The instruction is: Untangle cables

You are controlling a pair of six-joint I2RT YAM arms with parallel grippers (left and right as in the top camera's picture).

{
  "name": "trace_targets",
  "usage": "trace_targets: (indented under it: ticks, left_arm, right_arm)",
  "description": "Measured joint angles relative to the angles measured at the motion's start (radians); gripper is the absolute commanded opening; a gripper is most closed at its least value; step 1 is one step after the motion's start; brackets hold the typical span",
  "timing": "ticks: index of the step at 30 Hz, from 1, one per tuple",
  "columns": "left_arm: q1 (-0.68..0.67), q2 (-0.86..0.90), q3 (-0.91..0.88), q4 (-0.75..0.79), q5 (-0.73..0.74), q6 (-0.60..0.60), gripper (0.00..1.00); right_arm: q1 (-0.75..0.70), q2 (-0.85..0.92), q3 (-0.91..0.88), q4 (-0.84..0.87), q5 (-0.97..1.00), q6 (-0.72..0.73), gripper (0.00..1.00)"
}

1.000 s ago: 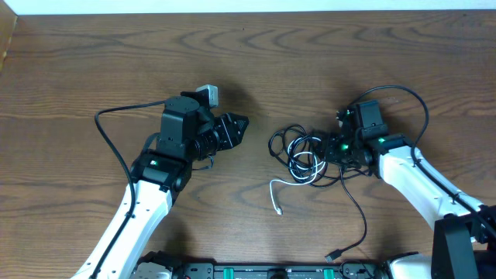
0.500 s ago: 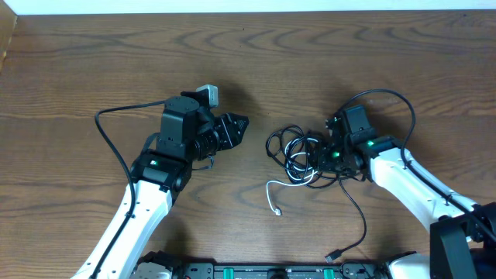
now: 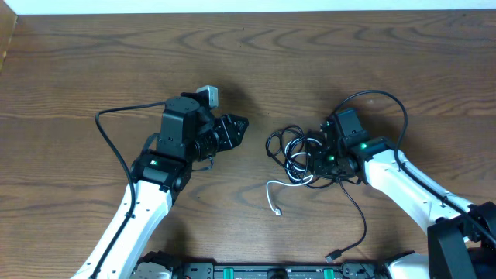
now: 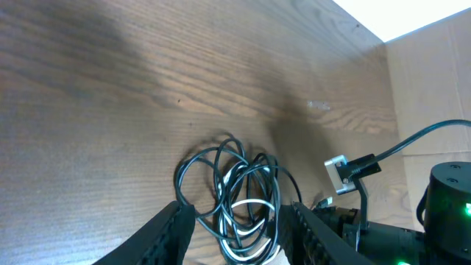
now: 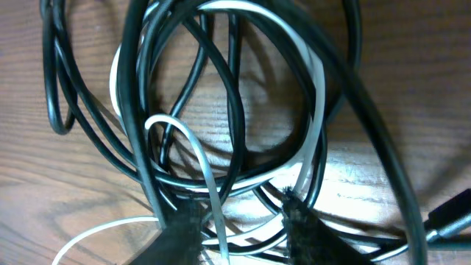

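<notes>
Handling: cables (image 3: 298, 153) judged light, limp and smooth-jacketed. They should slide easily on the wood, so a tug on one loop will likely drag the whole knot unless another strand is pinned.
Weak spots: thin cords could slip from the pads, and the plug ends may snag as they pass through a loop. A slow pull seems wiser than a jerk.
Where to hold: best on a free tail outside the knot, either the white cord (image 3: 271, 187) where it trails toward the near side, or the long black tail (image 3: 361, 221) running to its plug (image 3: 333, 254) at the near edge.
Look: two black cords and one white one, wound into several overlapping round loops. In the right wrist view the white cord (image 5: 202, 165) threads under and over a black strand (image 5: 136, 73).
Place: tangle lies on the table (image 3: 116, 62) right of centre, between the two arms. It shows ahead in the left wrist view (image 4: 235, 191).
Left gripper (image 3: 232, 128): fingers spread wide, nothing between them, well apart from the tangle to its right.
Right gripper (image 3: 318, 159): down in the right side of the knot, fingers parted and straddling the white cord and black strands. No firm pinch is evident.
</notes>
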Motion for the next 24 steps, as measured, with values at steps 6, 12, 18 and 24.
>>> trace_targets:
  ticks: [6, 12, 18, 24]
  left_arm:
    - [0.000, 0.000, 0.000, -0.007, 0.000, 0.000, 0.44]
    - [0.000, 0.000, 0.000, -0.008, 0.000, 0.000, 0.44]
    - [0.000, 0.000, 0.000, -0.022, 0.000, 0.000, 0.44]
    - [0.000, 0.000, 0.000, -0.027, 0.000, 0.000, 0.44]
  right_arm:
    - [0.002, 0.000, 0.000, 0.002, -0.011, 0.004, 0.01]
    - [0.002, 0.000, 0.000, 0.019, -0.090, -0.010, 0.01]
    - [-0.009, 0.000, 0.000, 0.022, -0.242, -0.105, 0.01]
    - [-0.051, 0.000, 0.000, 0.084, -0.554, -0.262, 0.01]
